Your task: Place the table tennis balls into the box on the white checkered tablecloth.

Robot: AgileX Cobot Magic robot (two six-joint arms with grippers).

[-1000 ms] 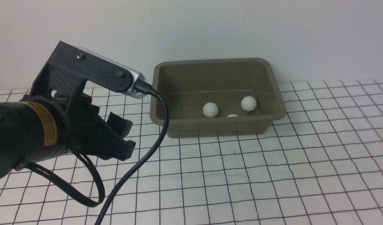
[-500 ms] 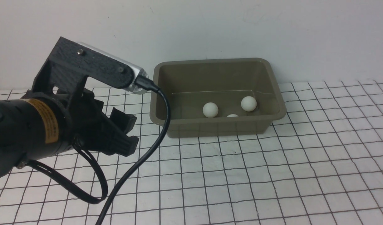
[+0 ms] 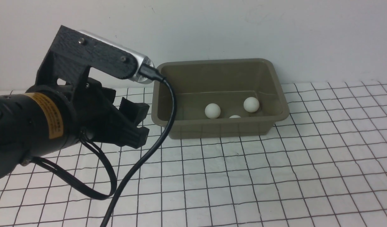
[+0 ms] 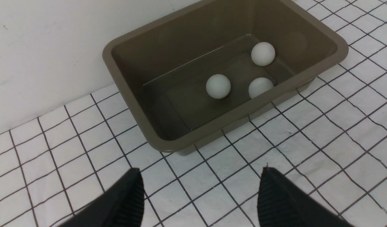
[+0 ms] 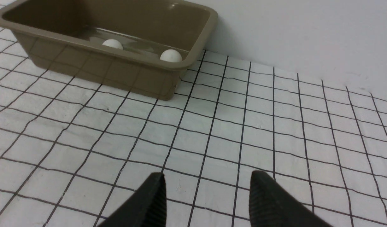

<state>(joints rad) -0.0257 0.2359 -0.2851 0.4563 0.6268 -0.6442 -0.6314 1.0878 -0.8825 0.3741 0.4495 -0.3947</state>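
Table tennis balls [image 4: 218, 86]: I count three, inside the box [image 4: 180, 41].
Box: on the white checkered tablecloth [image 3: 275, 173].
Left gripper [image 4: 200, 171]: near box, jaws apart, empty.
Right gripper [image 5: 207, 176]: jaws apart, empty.

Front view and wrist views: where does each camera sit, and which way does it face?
Front view: between the arms, facing forward over the tablecloth to the box of balls; left arm and left tool show.
Left wrist view: on the left arm, looking down into the box; left tool's fingertips show.
Right wrist view: on the right arm, looking low across the tablecloth at the box; fingertips of the right tool show.
Shared: front and left wrist views both show all three balls.
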